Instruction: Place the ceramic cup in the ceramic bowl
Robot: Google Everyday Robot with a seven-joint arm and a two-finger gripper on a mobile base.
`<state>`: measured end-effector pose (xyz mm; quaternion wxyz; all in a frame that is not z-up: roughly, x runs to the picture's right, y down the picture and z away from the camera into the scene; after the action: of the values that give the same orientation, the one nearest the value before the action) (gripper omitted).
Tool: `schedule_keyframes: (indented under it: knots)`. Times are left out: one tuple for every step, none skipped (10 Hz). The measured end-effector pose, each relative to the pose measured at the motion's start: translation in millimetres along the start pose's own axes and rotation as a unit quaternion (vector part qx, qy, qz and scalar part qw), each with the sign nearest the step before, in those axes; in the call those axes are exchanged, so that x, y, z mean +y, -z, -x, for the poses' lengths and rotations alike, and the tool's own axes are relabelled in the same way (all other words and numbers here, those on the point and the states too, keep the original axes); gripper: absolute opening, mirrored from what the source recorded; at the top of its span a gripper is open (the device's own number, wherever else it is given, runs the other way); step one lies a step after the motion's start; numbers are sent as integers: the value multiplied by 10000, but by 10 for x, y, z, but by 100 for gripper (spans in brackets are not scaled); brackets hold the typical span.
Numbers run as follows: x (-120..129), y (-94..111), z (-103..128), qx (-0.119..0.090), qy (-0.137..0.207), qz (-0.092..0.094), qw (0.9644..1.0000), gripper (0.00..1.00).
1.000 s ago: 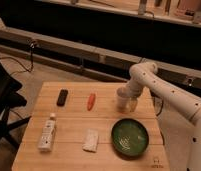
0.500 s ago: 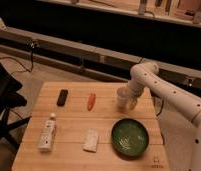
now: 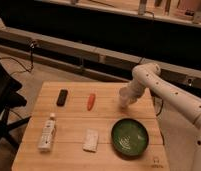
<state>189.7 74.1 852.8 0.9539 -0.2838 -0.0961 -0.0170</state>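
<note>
My claw (image 3: 128,94) sits at the ceramic cup (image 3: 124,99) near the right edge of the surface (image 3: 69,122), and I can't tell if it's clamped. I reckon a weak grip drops it short of the ceramic bowl (image 3: 130,137) by the near right corner.

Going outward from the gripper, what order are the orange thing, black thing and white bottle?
The gripper is at the far right of the table.
1. Orange thing, far middle.
2. Black thing, far left.
3. White bottle, near left.

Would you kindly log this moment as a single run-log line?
gripper: at ceramic cup, back right of table | ceramic bowl: empty, in front of cup | cup in bowl: not yet
</note>
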Motion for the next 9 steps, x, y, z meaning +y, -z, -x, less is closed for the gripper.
schedule_keyframes:
  knots:
    - [-9, 49, 8, 3, -30, -11, 10000, 0]
    - [-19, 127, 16, 13, -45, -40, 10000, 0]
    - [-29, 265, 29, 32, -43, -79, 10000, 0]
    - [-36, 459, 63, 69, -20, -131, 9999, 0]
    - [-35, 622, 98, 113, 13, -190, 9998, 0]
    - [-23, 762, 142, 161, 61, -238, 9996, 0]
    - [-2, 898, 207, 197, 137, -289, 9993, 0]
    - [18, 1030, 285, 202, 227, -341, 9990, 1]
    - [46, 1140, 367, 189, 341, -397, 9985, 6]
